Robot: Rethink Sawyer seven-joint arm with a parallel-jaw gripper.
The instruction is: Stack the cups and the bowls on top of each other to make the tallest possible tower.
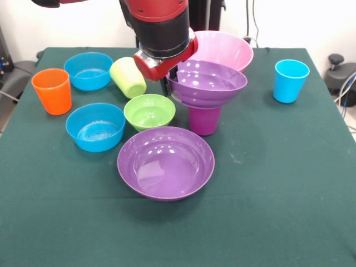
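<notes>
A purple cup [204, 121] stands upright mid-table with a wide purple bowl [210, 83] resting on its mouth, forming the tower. My gripper [169, 84] hangs at this bowl's left rim, and its grip is hidden by the wrist. A second wide purple bowl [166, 162] lies in front. The small green bowl [149, 111] sits left of the purple cup. Two blue bowls [95, 127] [88, 70] lie further left. An orange cup [51, 90] stands at the far left. The lime green cup [128, 77] lies tipped over beside my wrist. A light blue cup [290, 80] stands at the right.
The big pink bowl [223, 50] sits right behind the stacked purple bowl, almost touching it. The green table cloth [278, 194] stretches out bare to the front and right. The arm's red and black wrist [164, 33] looms over the lime cup and the stack.
</notes>
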